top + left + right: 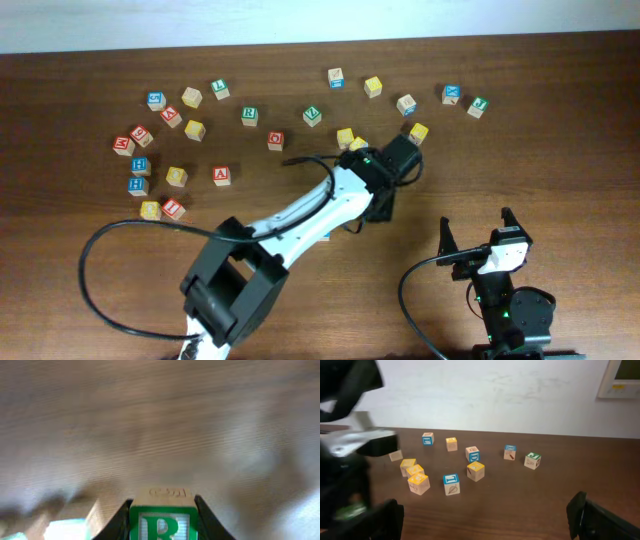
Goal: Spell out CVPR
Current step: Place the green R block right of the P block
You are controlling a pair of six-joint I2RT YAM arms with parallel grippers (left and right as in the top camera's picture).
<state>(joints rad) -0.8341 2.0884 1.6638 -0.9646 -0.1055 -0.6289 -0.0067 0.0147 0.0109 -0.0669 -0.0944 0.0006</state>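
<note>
The left tool point(162, 510) held the green R block point(162, 527) tight, low near the bench point(160, 425), and if it let go too soon the block could tip, land crooked or bump the blurry blue block point(62, 529) beside it.

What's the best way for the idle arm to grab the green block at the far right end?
Probably by two opposite side faces of the green block, coming straight down. It is a cube lying flat, slightly turned, with bare table around it and the blue block standing apart, so there is room either side.
</note>
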